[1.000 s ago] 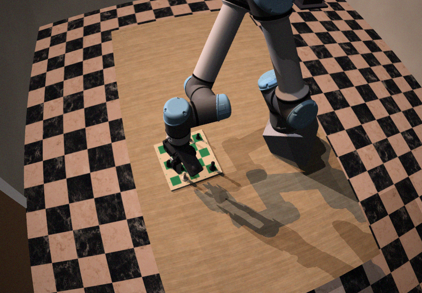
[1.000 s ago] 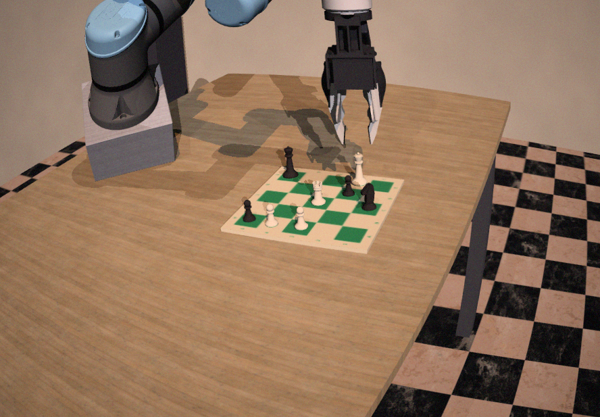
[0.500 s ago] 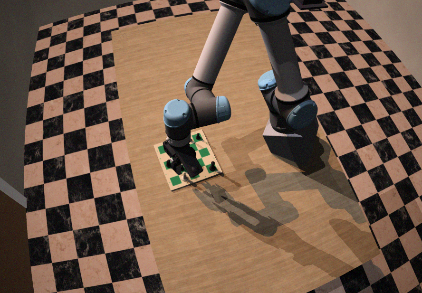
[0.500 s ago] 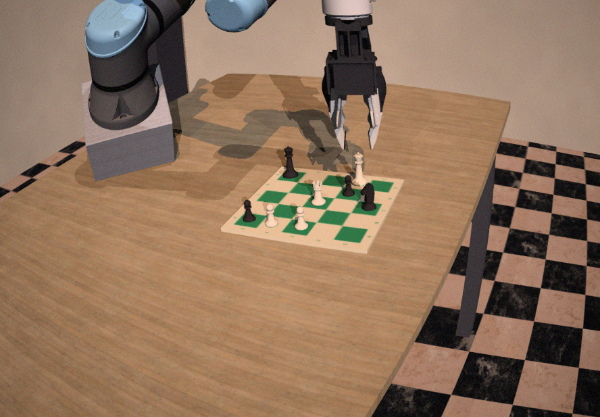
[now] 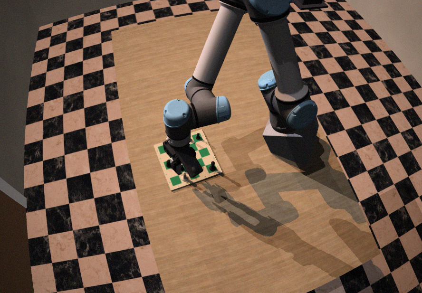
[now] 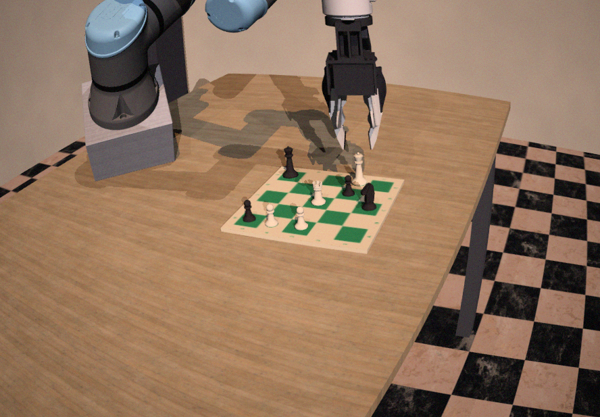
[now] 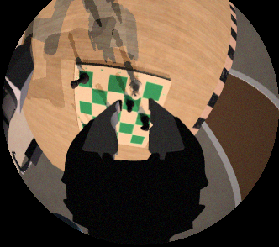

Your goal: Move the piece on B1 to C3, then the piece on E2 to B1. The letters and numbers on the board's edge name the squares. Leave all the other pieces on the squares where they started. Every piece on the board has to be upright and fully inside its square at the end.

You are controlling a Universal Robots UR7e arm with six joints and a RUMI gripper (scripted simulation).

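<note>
The small green-and-cream chessboard [image 6: 315, 207] lies on the wooden table. On it stand a tall black piece [image 6: 289, 163], a tall white piece [image 6: 358, 170], a black pawn [image 6: 348, 186], a black knight [image 6: 368, 197], a white rook [image 6: 317, 193], another black pawn [image 6: 248, 211] and two white pawns [image 6: 270, 215] [image 6: 301, 219], all upright. The edge labels are too small to read. My gripper [image 6: 356, 138] hangs well above the board's far right part, fingers apart and empty. In the wrist view the black pawn [image 7: 131, 104] shows between the fingertips, far below them.
The robot's grey base block [image 6: 128, 136] stands on the table behind and left of the board. The table's right edge [image 6: 489, 160] is a short way beyond the board. The arm's shadow falls across the table behind the board.
</note>
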